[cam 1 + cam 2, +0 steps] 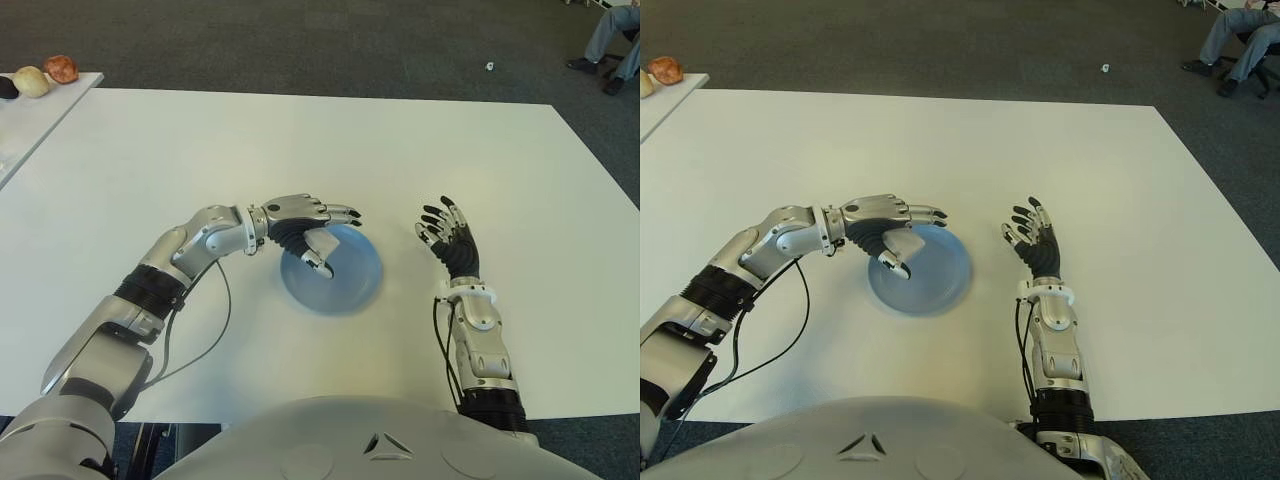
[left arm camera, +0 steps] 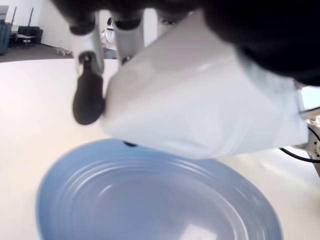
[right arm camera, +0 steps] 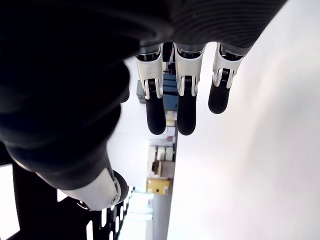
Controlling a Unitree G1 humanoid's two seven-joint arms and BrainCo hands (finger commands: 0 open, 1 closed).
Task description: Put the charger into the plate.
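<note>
- A white desk [image 1: 300,140] is filling most of the frame.
- A blue plate [image 1: 350,285] is lying directly on it, just below the frame's centre.
- A second white surface [image 1: 30,115], upper left, is carrying three rounded objects [image 1: 35,78].

My left arm reaches in from my left, elbow bent, and my left hand [image 1: 300,222] hangs palm-down over the far-left part of the plate [image 1: 355,285], fingers curled around the charger [image 2: 200,100]. My right hand [image 1: 452,240] shows right of the plate, fingers spread and holding nothing.
</note>
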